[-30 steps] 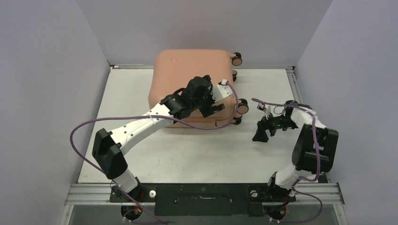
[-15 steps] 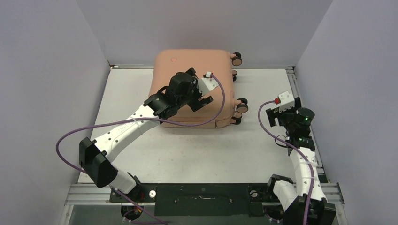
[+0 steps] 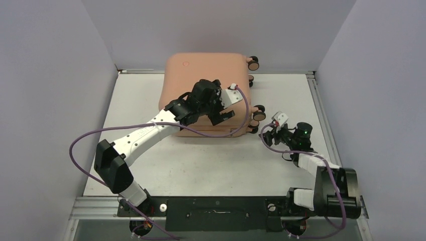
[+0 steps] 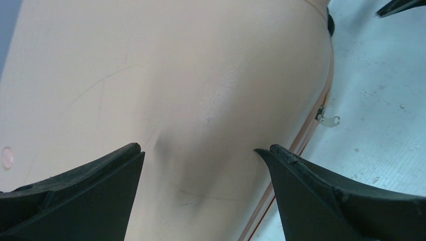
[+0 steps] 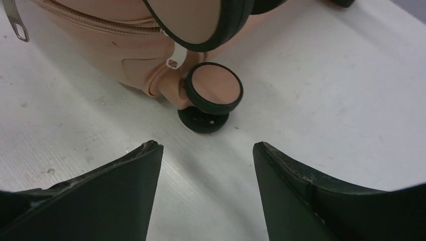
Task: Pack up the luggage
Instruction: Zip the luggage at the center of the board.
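The luggage (image 3: 201,70) is a peach-pink hard-shell suitcase lying flat and closed at the back middle of the table. My left gripper (image 3: 222,113) hovers over the near right part of its lid, open. In the left wrist view the smooth shell (image 4: 176,75) fills the space between the spread fingers, with my left gripper (image 4: 198,150) holding nothing. My right gripper (image 3: 267,135) sits low on the table, pointing at the near right corner wheels (image 3: 259,114). In the right wrist view my right gripper (image 5: 206,146) is open and empty just short of a wheel (image 5: 213,89).
A metal zipper pull (image 4: 329,119) hangs from the suitcase's seam above the white table (image 3: 211,160). Another pair of wheels (image 3: 253,63) sticks out at the back right. Grey walls close in the table on three sides. Purple cables loop off both arms.
My right arm has swung down and left from the table's right side to the suitcase's near wheels, its jaws a little narrower. My left gripper has shifted slightly right over the lid.
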`<action>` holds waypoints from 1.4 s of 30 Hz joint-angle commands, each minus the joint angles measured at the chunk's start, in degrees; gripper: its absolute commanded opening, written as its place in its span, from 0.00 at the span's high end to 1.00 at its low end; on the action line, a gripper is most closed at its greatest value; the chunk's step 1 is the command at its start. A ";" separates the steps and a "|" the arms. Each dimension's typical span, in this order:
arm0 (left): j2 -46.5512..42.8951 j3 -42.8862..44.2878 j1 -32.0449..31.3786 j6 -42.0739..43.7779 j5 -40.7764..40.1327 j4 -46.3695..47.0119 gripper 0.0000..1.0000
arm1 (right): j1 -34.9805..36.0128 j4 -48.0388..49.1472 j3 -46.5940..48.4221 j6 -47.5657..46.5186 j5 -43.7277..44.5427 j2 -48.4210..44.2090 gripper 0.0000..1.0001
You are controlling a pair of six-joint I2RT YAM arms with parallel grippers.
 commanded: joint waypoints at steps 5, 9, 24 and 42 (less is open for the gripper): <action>2.46 6.27 -0.70 0.55 1.92 -3.08 0.04 | 4.69 22.11 6.42 7.55 -5.16 13.58 0.38; 2.52 6.60 -0.28 0.67 1.83 -3.46 0.04 | 5.00 25.65 9.06 10.88 -8.81 17.79 0.43; 3.43 7.04 0.07 0.46 1.74 -4.29 0.04 | 8.73 28.54 11.55 11.81 -15.73 23.01 0.55; 7.61 8.91 -4.42 -3.16 -2.26 -1.92 0.04 | 9.03 21.54 7.86 6.37 -17.17 16.63 0.95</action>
